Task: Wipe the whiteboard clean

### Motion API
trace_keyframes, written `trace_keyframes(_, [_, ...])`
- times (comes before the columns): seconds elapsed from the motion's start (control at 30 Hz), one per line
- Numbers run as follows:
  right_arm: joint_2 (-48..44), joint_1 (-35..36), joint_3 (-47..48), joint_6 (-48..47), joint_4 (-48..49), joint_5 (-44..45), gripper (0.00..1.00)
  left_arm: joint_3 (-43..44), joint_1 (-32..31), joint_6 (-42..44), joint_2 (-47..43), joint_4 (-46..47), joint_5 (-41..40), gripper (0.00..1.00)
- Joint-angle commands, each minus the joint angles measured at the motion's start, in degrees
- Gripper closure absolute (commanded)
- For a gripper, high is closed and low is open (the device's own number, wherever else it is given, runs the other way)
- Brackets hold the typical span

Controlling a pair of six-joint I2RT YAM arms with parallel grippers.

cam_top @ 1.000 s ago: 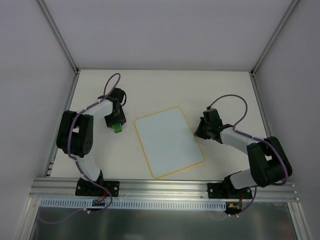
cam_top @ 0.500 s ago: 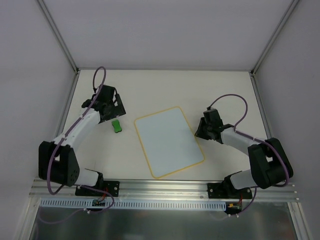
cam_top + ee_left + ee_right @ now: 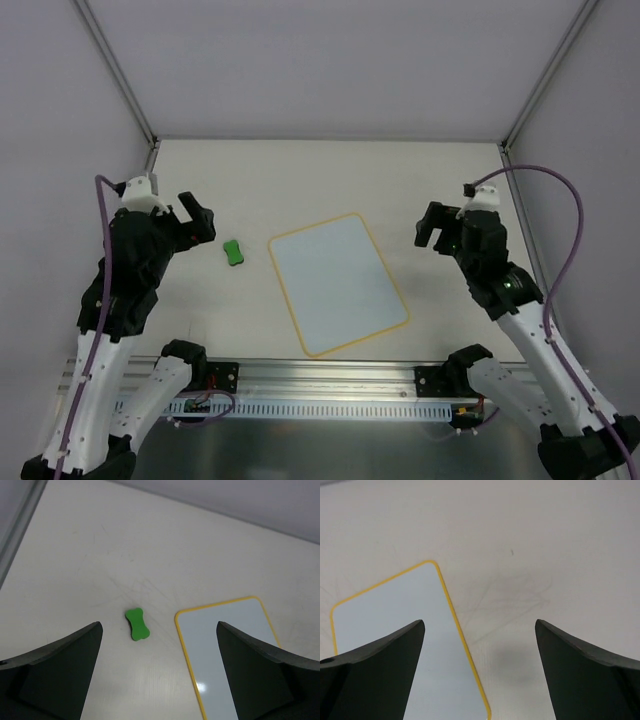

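Observation:
The whiteboard (image 3: 338, 283) lies flat mid-table, pale bluish-white with a yellow rim, and I see no marks on it. It also shows in the left wrist view as the whiteboard (image 3: 230, 655) and in the right wrist view as the whiteboard (image 3: 385, 615). A small green eraser (image 3: 233, 252) rests on the table just left of the board, free of any grip; the left wrist view shows the eraser (image 3: 137, 624). My left gripper (image 3: 190, 222) hangs raised and open above the table, left of the eraser. My right gripper (image 3: 433, 224) is raised and open, to the right of the board. Nothing sits between either pair of fingers.
An aluminium rail (image 3: 330, 375) runs along the near edge where both arm bases are bolted. Grey walls and metal frame posts (image 3: 120, 80) close in the table at the back and sides.
The left gripper opened off the green eraser, which stays left of the board, and the arm rose and pulled back. The right gripper opened at the board's right edge and lifted away.

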Motion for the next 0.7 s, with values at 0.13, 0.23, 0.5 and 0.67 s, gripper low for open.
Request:
trace_keyframes(0.13, [-19.4, -0.2, 5.5, -11.6, -9.9, 9.4, 0.01, 2.3, 0.0, 7.3, -14.1, -1.6, -0.2, 0.01])
trace_keyframes(0.23, [-25.7, -0.2, 7.2, -14.9, -10.9, 10.6, 0.01, 2.9, 0.0, 9.7, -18.0, -1.9, -0.4, 0.01])
trace_keyframes(0.5, [-36.6, -0.2, 7.4, -18.7, -13.1, 12.3, 0.01, 2.2, 0.1, 12.2, -25.9, -2.9, -2.2, 0.01])
trace_keyframes(0.67, [-40.5, -0.3, 5.8, -19.0, -13.0, 12.3, 0.01, 0.6, 0.0, 12.5, -28.4, -3.6, -3.2, 0.01])
